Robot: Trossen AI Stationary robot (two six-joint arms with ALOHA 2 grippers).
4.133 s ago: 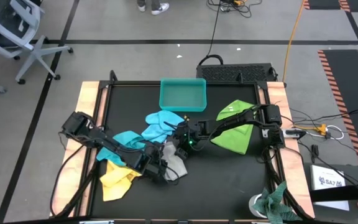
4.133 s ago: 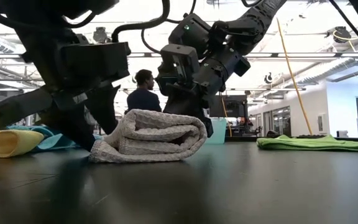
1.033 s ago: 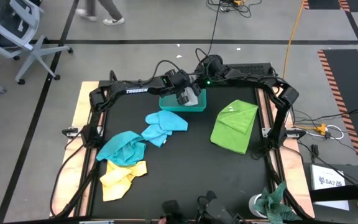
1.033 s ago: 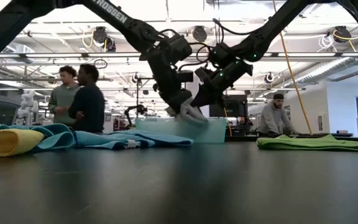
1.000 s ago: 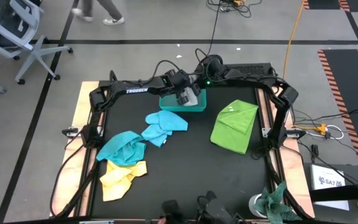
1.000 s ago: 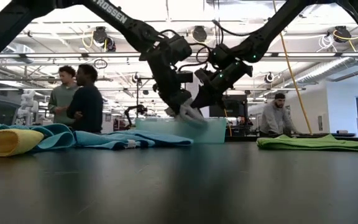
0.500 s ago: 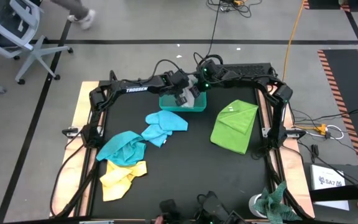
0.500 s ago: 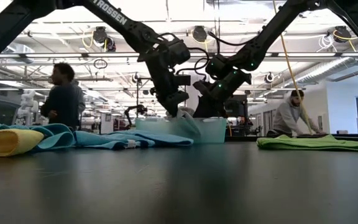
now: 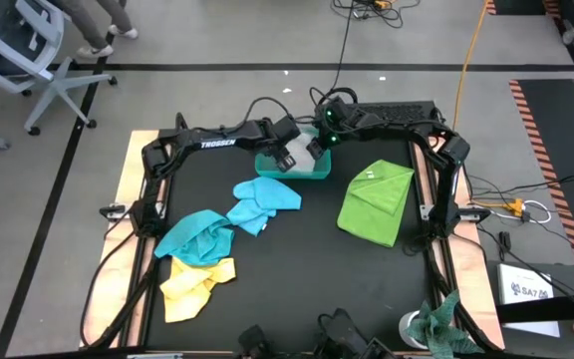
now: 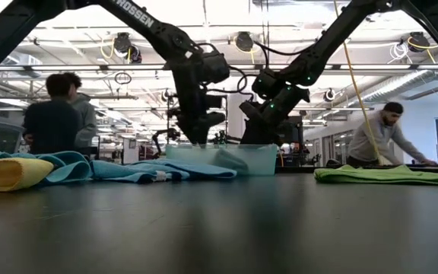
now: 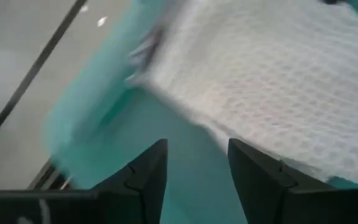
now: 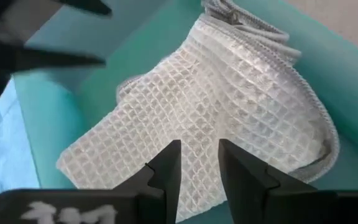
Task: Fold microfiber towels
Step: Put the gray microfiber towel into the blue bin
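The pale grey waffle-weave towel (image 12: 216,106) lies folded inside the teal tray (image 9: 292,177) at the table's far middle; it also shows in the left wrist view (image 11: 278,81). My left gripper (image 9: 287,153) is open over the tray's left part, beside the towel. My right gripper (image 9: 317,146) is open just above the towel's middle. The light blue towel (image 9: 262,199), turquoise towel (image 9: 197,234) and yellow towel (image 9: 192,284) lie crumpled at the table's left. The lime green towel (image 9: 377,199) lies folded flat at the right.
The tray's walls (image 10: 257,160) stand around both grippers' fingertips. A mottled green-and-white rag (image 9: 441,324) sits off the table's near right corner. Bare black table lies in the middle and near side. People stand in the room beyond the table.
Both grippers have carried the grey towel over to the tray. The towel now lies on the tray's floor and no longer hangs from them. My left gripper has let go of the towel.
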